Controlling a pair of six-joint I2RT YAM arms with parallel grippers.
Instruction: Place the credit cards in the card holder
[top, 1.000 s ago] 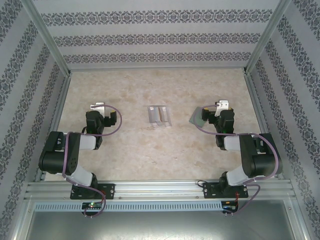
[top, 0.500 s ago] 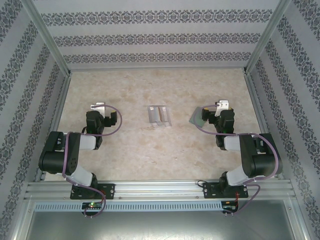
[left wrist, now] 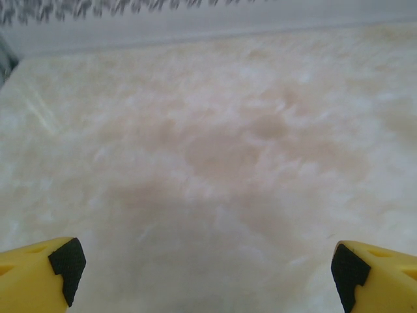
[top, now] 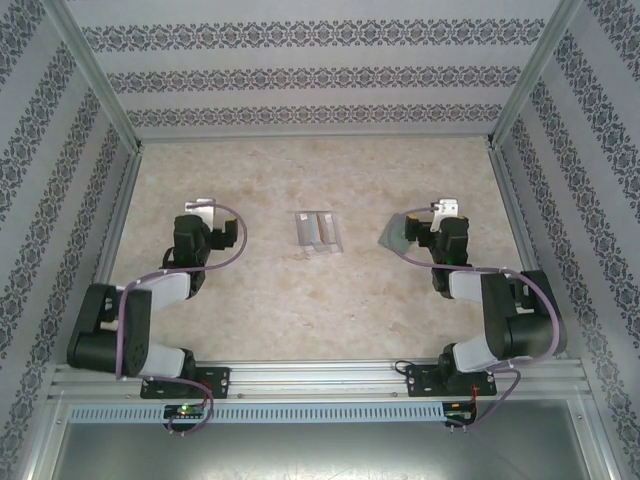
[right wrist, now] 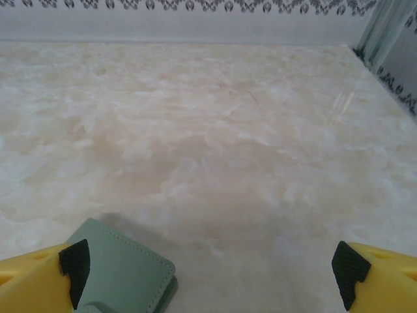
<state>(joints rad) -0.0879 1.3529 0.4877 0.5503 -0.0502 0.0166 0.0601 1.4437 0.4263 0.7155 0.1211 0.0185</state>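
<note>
Left jaws stood wide apart and empty, with your yellow fingertips (left wrist: 39,277) over the bare marble surface (left wrist: 215,150). At centre, a clear stand (top: 318,232) sat on the surface, well apart from both arms; its contents were too small to tell. Right jaws also stood wide apart and empty. You saw the green card holder (right wrist: 127,270) lying flat just beside their left fingertip (right wrist: 36,277).

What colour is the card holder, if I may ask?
The card holder is sage green, clearest in the right wrist view.
</note>
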